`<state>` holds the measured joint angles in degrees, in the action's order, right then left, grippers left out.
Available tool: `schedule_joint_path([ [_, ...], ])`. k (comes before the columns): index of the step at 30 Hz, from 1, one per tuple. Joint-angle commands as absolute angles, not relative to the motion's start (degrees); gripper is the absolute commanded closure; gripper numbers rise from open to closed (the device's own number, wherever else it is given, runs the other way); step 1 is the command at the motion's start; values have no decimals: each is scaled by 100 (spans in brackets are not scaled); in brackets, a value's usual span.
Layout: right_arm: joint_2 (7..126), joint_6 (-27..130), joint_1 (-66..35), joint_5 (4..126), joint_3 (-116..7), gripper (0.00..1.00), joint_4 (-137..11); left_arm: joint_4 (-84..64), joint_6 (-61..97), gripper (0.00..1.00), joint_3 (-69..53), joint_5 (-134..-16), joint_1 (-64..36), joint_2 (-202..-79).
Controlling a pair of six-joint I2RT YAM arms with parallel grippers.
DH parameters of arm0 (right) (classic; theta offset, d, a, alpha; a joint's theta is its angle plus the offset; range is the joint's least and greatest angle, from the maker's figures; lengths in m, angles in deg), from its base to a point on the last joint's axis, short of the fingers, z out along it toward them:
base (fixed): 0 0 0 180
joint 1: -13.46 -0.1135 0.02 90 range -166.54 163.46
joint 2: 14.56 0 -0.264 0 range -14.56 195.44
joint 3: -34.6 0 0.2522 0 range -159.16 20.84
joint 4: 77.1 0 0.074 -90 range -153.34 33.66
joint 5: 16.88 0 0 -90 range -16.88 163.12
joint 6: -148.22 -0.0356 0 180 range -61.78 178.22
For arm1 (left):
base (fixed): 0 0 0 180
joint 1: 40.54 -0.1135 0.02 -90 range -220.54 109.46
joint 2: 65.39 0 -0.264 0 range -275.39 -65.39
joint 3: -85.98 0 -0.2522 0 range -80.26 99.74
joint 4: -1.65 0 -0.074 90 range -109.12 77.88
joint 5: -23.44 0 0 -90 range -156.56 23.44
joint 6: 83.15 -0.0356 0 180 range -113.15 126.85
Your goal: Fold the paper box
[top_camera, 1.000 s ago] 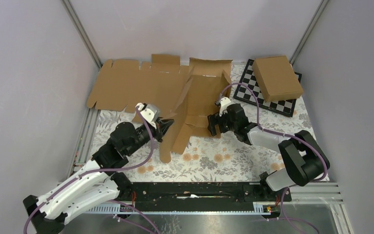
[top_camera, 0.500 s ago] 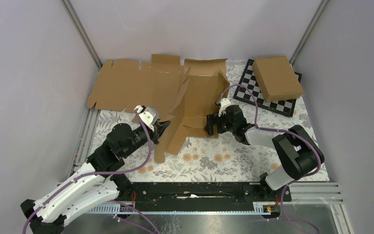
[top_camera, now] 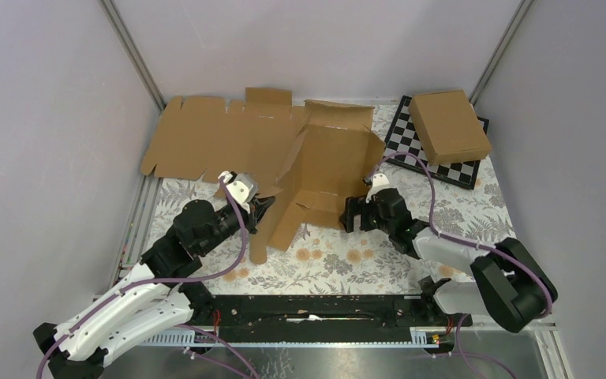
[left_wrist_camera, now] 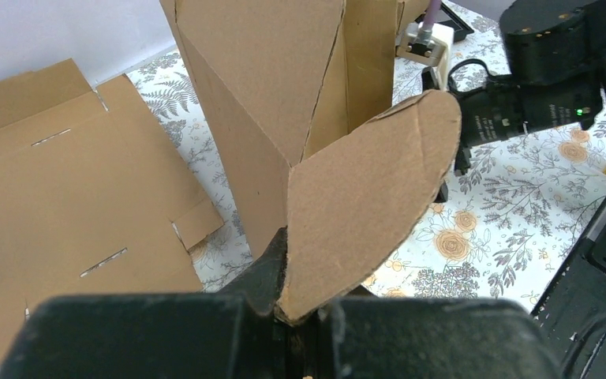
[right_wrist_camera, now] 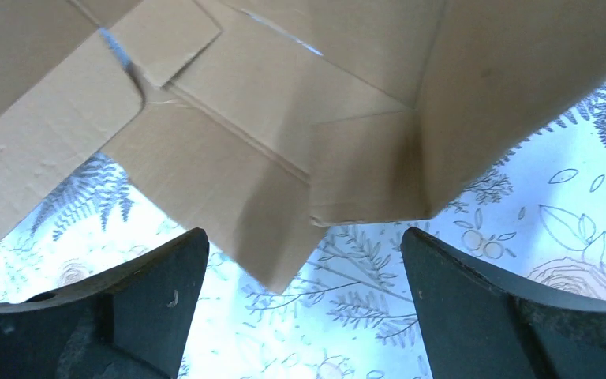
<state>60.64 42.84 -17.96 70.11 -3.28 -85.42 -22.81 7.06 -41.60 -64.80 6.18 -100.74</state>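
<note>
pale grey walls (top_camera: 39, 118) enclose a floral-patterned table (top_camera: 379, 260), evenly lit.

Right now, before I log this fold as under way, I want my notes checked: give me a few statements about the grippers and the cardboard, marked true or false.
1. The left gripper is shut on a rounded flap of the paper box. True.
2. The right gripper is clamped on the paper box. False: its jaws stand wide open, gripping nothing.
3. A closed box sits on the chessboard. True.
4. The flat cardboard sheet lies on the chessboard. False: it lies on the table at the far left.
</note>
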Motion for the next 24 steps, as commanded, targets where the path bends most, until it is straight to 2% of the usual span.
schedule_joint_path([
  [1, 5492, 4160, -2266, 7736, -225, 0, -8037, -2456, 667, 100, -4001, -6262, 600, -10067],
  [8, 4515, 3857, -2901, 8226, -27, 0, -7362, -2446, 667, 100, -4025, -6054, 603, -9984],
  [13, 4275, 3876, -3571, 8248, 233, 0, -7658, -2431, 667, 100, -4014, -6128, 604, -9995],
  [17, 4758, 4534, -3944, 8526, -291, 0, -7564, -2433, 667, 100, -4042, -6136, 604, -9952],
  [24, 6115, 6387, -3989, 8696, -1644, 0, -7257, -2499, 667, 100, -4064, -6107, 602, -9931],
])
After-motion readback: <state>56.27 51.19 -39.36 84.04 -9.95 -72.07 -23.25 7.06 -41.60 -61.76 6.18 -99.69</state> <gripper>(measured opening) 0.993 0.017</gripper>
